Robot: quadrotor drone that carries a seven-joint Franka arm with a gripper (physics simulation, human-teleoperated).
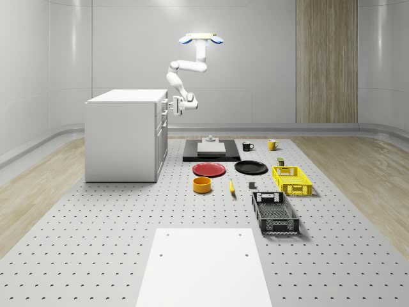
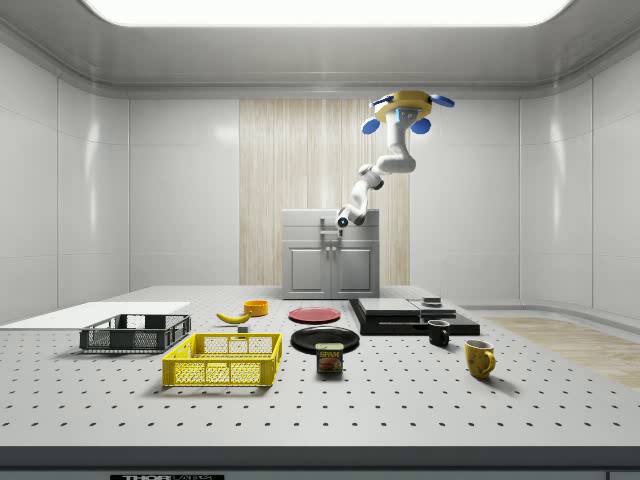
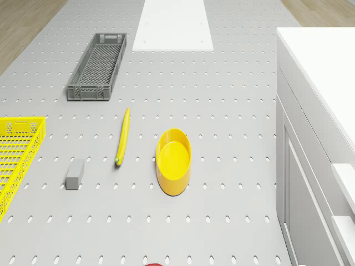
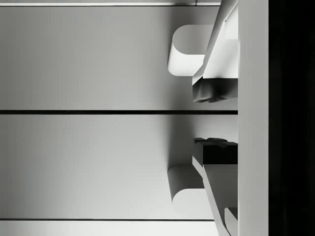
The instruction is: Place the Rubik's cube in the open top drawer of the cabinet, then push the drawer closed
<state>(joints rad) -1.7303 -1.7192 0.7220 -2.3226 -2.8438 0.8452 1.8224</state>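
High beside the front of a white cabinet [image 1: 121, 137], a hovering drone [image 1: 200, 39], off the counter [image 1: 96, 224], arm bent down and toward the cabinet's upper edge. At the top drawer [image 1: 162, 104], level with its face, the claw [image 1: 174, 106]. Seen along the wrist: fingers [image 4: 214, 91] spread, nothing pinched between them, close against a flat drawer panel with a pale bar handle [image 4: 253, 118] just beyond. Rubik's cube's place impossible to tell; judged likely inside the drawer, given the empty claw. Drawer apparently close to flush with the cabinet face, though fully shut or not cannot be told. Judged stage: placing done, pushing the drawer shut under way or nearly complete; left, at most, the last of the push and drawing the arm clear.
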